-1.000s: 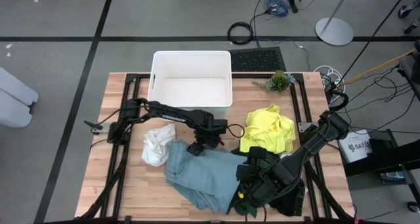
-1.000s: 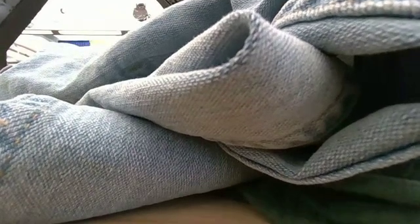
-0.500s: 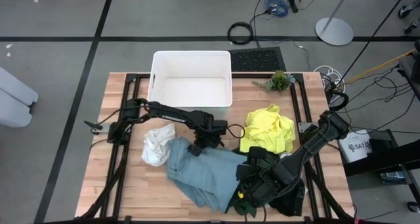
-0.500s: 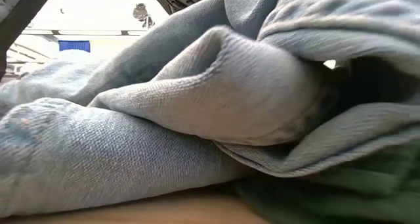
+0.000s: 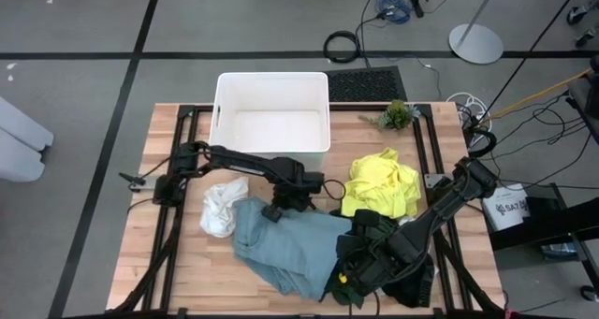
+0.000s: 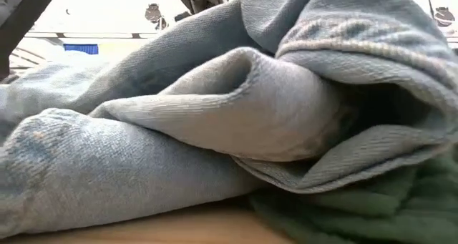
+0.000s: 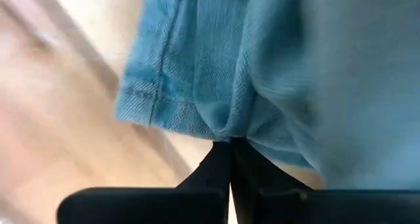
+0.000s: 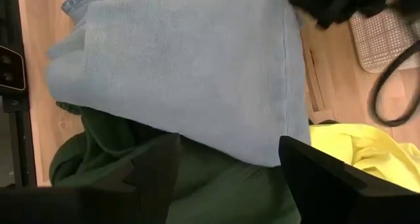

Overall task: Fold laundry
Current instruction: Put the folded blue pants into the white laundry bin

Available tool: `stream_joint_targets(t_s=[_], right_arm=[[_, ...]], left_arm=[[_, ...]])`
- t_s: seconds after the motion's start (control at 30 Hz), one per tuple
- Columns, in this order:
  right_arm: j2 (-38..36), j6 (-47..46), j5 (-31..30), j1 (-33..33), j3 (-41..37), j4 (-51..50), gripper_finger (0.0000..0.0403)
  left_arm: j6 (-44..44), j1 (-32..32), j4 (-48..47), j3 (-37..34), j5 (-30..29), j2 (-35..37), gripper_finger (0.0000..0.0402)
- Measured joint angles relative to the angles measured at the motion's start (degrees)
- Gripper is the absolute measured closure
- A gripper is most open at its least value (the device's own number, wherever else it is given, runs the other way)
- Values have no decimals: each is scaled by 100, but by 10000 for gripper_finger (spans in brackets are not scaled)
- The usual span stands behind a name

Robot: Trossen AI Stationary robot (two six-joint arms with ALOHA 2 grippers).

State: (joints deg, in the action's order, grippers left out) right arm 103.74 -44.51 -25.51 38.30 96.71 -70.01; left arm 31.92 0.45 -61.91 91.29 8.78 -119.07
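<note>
While the right gripper (image 5: pixel 348 280) hangs spread wide over the green cloth (image 8: pixel 197 184) at the table's (image 5: pixel 150 263) near edge, holding nothing, the left gripper (image 5: pixel 271 211) is pinched tight on the blue garment's (image 5: pixel 290 244) far edge. That garment lies mid-table between the white cloth (image 5: pixel 220 207) and the yellow cloth (image 5: pixel 382 183).

white plastic tub (image 5: pixel 272 113) is being seen at the far edge of the wooden table (image 5: pixel 187 272), small green plant (image 5: pixel 399 115) sitting right of it, black mat (image 5: pixel 365 83) lying on the floor behind.
</note>
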Motion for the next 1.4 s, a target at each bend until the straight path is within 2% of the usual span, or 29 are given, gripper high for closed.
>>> stream_joint_targets(t_s=[0.2,0.63,0.8,1.0,1.07,1.17,1.4], right_arm=[[0,6,3,0,0,-2,156],[0,20,-37,0,0,-1,156],[0,21,-41,0,0,1,156],[0,13,-42,0,0,3,156],[0,17,-42,0,0,0,156],[0,13,-40,0,0,1,156],[0,17,-40,4,0,-2,156]], left_arm=[[18,22,-209,93,152,897,400],[7,358,-675,114,1301,2455,401],[-103,599,-682,117,1814,2738,401],[-338,624,-591,81,1915,2645,398],[-466,552,-479,73,1772,2562,386],[-461,423,-297,63,1211,2435,354],[-404,230,-112,61,547,2247,247]])
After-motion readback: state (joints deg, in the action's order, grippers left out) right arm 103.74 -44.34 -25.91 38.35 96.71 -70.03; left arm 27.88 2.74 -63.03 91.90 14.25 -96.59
